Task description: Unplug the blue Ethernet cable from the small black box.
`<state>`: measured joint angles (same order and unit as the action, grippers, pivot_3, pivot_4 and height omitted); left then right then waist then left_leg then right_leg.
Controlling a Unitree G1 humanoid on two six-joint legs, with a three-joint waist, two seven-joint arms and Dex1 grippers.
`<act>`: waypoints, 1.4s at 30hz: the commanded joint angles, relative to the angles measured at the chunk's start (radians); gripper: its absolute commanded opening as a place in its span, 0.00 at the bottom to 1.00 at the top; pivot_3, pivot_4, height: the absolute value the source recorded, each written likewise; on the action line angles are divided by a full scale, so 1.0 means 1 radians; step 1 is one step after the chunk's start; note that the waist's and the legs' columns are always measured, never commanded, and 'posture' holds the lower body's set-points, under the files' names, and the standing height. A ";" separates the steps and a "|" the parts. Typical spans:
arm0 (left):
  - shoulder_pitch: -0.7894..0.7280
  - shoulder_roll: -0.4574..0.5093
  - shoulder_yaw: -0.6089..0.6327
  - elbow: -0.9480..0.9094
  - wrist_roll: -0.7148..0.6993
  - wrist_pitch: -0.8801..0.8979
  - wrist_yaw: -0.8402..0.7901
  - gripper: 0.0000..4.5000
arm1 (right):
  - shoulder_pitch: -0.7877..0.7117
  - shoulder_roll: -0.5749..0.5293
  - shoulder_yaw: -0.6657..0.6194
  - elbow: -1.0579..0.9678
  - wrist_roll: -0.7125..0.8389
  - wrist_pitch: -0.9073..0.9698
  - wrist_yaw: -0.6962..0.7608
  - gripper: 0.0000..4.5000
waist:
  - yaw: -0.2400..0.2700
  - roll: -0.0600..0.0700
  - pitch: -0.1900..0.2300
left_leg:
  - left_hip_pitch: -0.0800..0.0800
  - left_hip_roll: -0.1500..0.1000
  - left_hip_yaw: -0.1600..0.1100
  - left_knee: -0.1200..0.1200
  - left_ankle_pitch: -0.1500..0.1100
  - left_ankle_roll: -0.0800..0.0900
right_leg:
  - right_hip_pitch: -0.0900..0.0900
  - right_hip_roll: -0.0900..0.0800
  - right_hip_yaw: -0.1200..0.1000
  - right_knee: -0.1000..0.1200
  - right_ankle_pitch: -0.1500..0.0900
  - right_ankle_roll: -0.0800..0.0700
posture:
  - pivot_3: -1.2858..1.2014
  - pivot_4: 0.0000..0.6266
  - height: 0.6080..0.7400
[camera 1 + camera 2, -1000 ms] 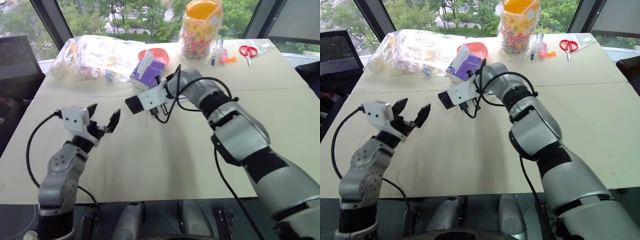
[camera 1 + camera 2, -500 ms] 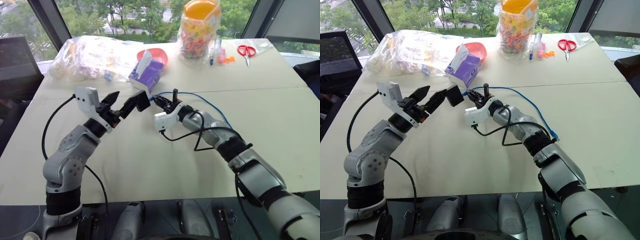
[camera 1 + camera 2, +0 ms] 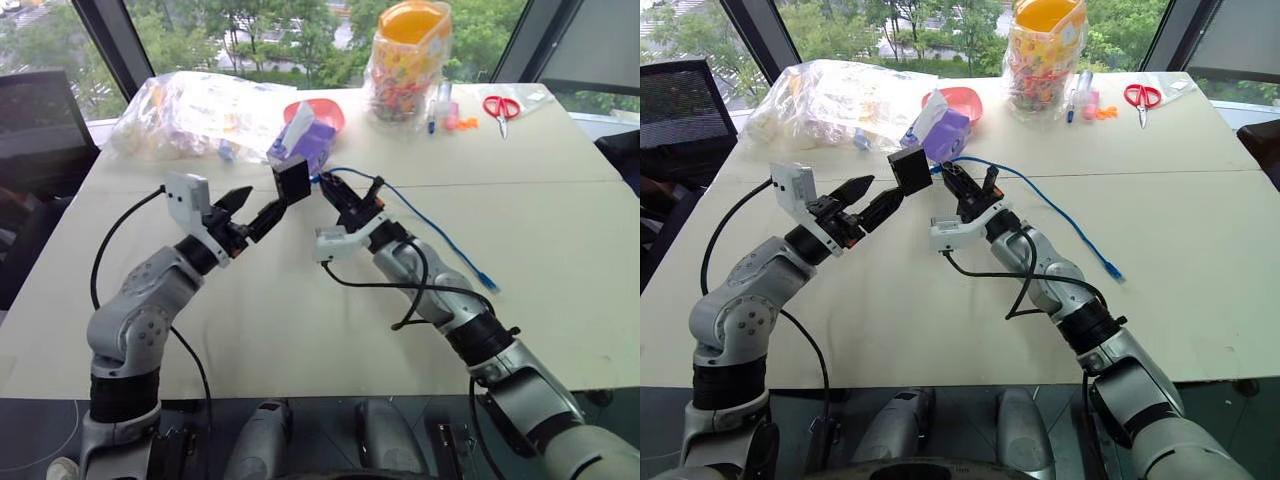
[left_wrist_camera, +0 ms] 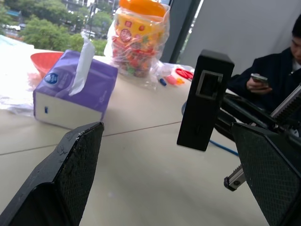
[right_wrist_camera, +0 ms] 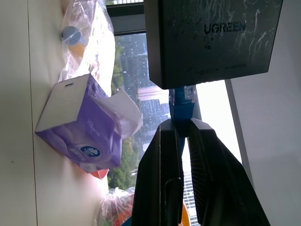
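The left gripper (image 3: 872,198) is spread wide, gripping nothing, its fingertips close to the small black box (image 3: 910,169), which hangs above the table (image 3: 1200,200). The right gripper (image 5: 181,129) is clamped on the blue Ethernet cable (image 3: 1060,215) right at its plug, still seated in the box. Beyond stand a purple tissue box (image 3: 943,133) and a candy jar (image 3: 1045,55).

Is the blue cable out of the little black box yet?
Not yet. The right gripper is shut on the blue cable by its plug, which is in the box, held up above the table. The open left gripper flanks the box. Left: grip, pull apart.
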<state>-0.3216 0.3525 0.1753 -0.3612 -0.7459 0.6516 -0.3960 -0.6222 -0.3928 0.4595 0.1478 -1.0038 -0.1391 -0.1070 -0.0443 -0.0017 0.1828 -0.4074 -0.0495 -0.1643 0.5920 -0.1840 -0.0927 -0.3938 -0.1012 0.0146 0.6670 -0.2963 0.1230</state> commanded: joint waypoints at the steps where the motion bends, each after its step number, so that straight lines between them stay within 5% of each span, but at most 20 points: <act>1: -0.017 0.007 -0.007 -0.038 -0.028 0.010 -0.020 1.00 | 0.010 0.003 -0.013 -0.064 -0.017 0.007 -0.025 0.01 | 0.001 0.000 0.000 | 0.000 0.000 0.000 0.000 0.000 0.000 | 0.000 0.000 0.000 0.000 0.000 0.000 | 0.52 0.24 1.00; 23: -0.062 -0.009 -0.084 0.008 0.079 -0.078 -0.091 1.00 | 0.035 -0.044 -0.017 -0.063 -0.011 -0.054 -0.022 0.01 | 0.001 -0.001 0.000 | 0.000 0.000 0.000 0.000 0.000 0.000 | 0.000 0.000 0.000 -0.001 0.000 0.000 | 0.52 0.24 1.00; 27: -0.068 -0.023 -0.096 0.026 0.089 -0.086 -0.103 0.72 | 0.034 -0.051 -0.020 -0.063 -0.008 -0.054 -0.015 0.00 | 0.001 -0.001 0.000 | 0.000 0.000 0.000 0.000 0.000 0.000 | 0.000 0.000 0.000 -0.001 0.000 0.000 | 0.52 0.24 1.00; 33: -0.052 -0.037 -0.126 0.027 0.103 -0.088 -0.117 0.10 | 0.016 -0.057 -0.026 -0.048 -0.008 -0.055 -0.017 0.00 | 0.001 -0.001 0.001 | 0.000 0.000 0.000 0.000 0.000 0.000 | 0.000 0.000 0.000 -0.001 0.000 0.000 | 0.52 0.24 1.00; 42: -0.054 -0.038 -0.111 0.044 0.103 -0.086 -0.113 0.10 | -0.011 -0.078 -0.021 -0.024 -0.038 -0.069 -0.057 0.00 | 0.002 -0.002 0.001 | 0.000 0.000 0.000 0.000 0.000 0.000 | 0.000 0.000 0.000 -0.001 0.000 0.000 | 0.52 0.24 1.00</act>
<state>-0.3678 0.3139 0.0580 -0.3105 -0.6399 0.5759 -0.4976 -0.5926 -0.4646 0.4598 0.1428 -1.0369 -0.2063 -0.1342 -0.0427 -0.0032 0.1837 -0.4075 -0.0495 -0.1644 0.5919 -0.1840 -0.0926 -0.3934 -0.1011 0.0145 0.6659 -0.2962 0.1231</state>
